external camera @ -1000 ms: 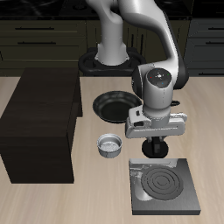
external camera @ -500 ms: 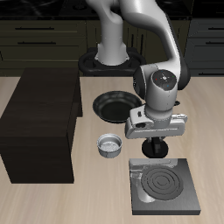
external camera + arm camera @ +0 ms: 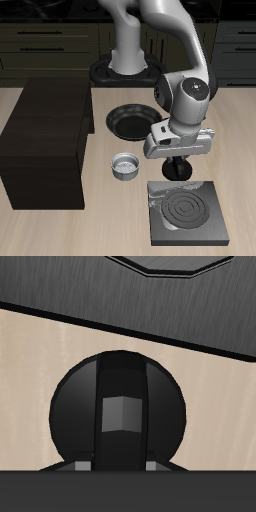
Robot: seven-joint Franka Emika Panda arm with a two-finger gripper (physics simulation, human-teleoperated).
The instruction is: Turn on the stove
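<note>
The stove [image 3: 188,212] sits in the lower right of the exterior frame, near the table's front edge, and its ringed coil [image 3: 187,210] is dark, with no red glow, so to my eye it is not switched on yet. The gripper [image 3: 177,172] hangs low over the stove's back edge, just above the corner where the knob [image 3: 153,200] sits, though the hand's body hides the fingertips from this side. The wrist view shows a round black knob-like dome [image 3: 118,413] close under the camera, with the stove's grey plate [image 3: 140,296] across the pale tabletop beyond it. Whether the claw is wide or narrow I cannot tell; neither view shows the fingers clearly.

What remains, I judge, is turning the knob further until the coil lights.

Compared with half a second ago, the wrist has swung a little, its round joint now higher and further right in the frame, while the pan [image 3: 129,120], small bowl [image 3: 124,166] and dark cabinet [image 3: 45,145] have not moved.
</note>
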